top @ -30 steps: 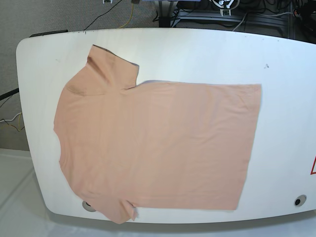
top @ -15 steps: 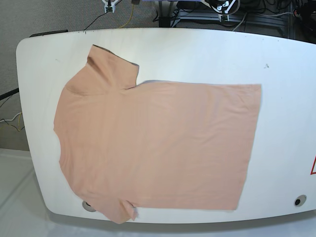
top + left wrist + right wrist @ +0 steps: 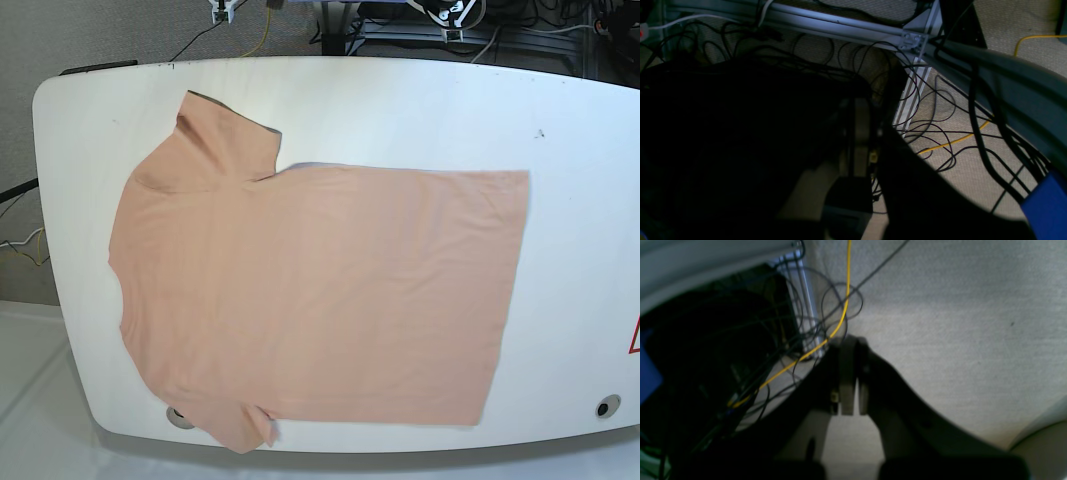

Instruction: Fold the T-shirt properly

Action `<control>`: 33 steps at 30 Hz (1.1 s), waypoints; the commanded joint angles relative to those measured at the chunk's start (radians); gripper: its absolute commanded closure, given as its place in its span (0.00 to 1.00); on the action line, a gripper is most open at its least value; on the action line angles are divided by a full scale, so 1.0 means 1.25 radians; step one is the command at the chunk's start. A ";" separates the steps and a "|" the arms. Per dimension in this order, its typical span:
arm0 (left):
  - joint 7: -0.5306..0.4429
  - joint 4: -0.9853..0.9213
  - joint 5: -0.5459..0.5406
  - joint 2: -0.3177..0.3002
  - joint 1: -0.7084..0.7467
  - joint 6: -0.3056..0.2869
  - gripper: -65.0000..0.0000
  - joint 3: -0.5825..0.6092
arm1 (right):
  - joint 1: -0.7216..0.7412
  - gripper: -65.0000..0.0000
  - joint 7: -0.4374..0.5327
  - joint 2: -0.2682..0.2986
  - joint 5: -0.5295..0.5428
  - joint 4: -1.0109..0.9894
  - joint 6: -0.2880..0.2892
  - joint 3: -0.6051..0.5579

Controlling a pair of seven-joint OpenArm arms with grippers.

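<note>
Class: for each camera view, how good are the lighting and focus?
Base view: bright, even, sharp on the T-shirt and table. Left wrist view: mostly deep shadow, left gripper barely visible. Right wrist view: blurred, right gripper dark against pale carpet.

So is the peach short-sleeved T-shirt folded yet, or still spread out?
Spread. The peach short-sleeved cotton T-shirt lies flat in one layer on the white table, both sleeves out, hem straight, no fold started.

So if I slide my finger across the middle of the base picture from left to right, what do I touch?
Floor → bare white table → T-shirt, collar end first, then the straight hem → bare table again, up to the right edge of the picture.
</note>
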 commanded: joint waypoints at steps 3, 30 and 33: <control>-0.009 0.043 -0.003 -0.006 0.037 0.001 0.98 -0.001 | -0.032 0.99 0.023 0.004 0.002 0.009 0.005 0.001; -0.081 0.687 -0.130 -0.114 0.495 -0.001 1.00 0.017 | -0.373 1.00 0.156 0.061 0.045 0.444 0.069 -0.003; -0.079 0.728 -0.143 -0.121 0.520 0.000 1.00 0.017 | -0.408 1.00 0.153 0.063 0.062 0.502 0.070 -0.004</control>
